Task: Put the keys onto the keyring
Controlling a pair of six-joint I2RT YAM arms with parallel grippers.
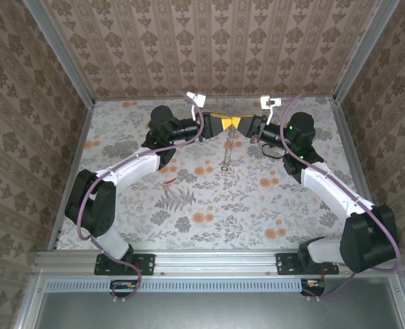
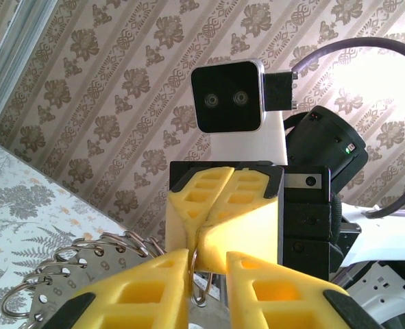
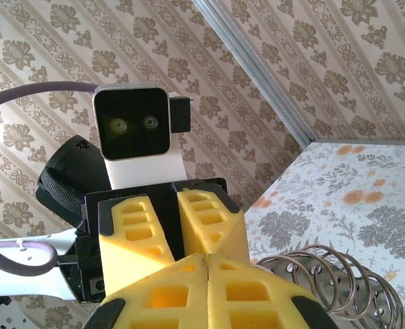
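- Grey-brown metal, the keyring (image 1: 225,152) hangs edge-on in the air over the far middle of the flowered table (image 1: 271,205). It is held up where the two arms meet, and small split rings (image 3: 332,281) and a numbered tag (image 2: 86,274) crowd along it.
- Yellow fingers of the left gripper (image 2: 209,277) are slightly open around the hoop's thin wire, which runs up through the narrow slit between them.
- Tip to tip with it, the right gripper (image 3: 207,288) has its fingers pressed fully together. It seems to pinch the same wire, though the contact itself is hidden.
- One red-headed key (image 1: 169,181) lies loose on the table beside the left forearm, well apart from the ring.
- By my reading the ring is lifted and secured, but that key is not yet threaded. One gripper must move away to fetch it.
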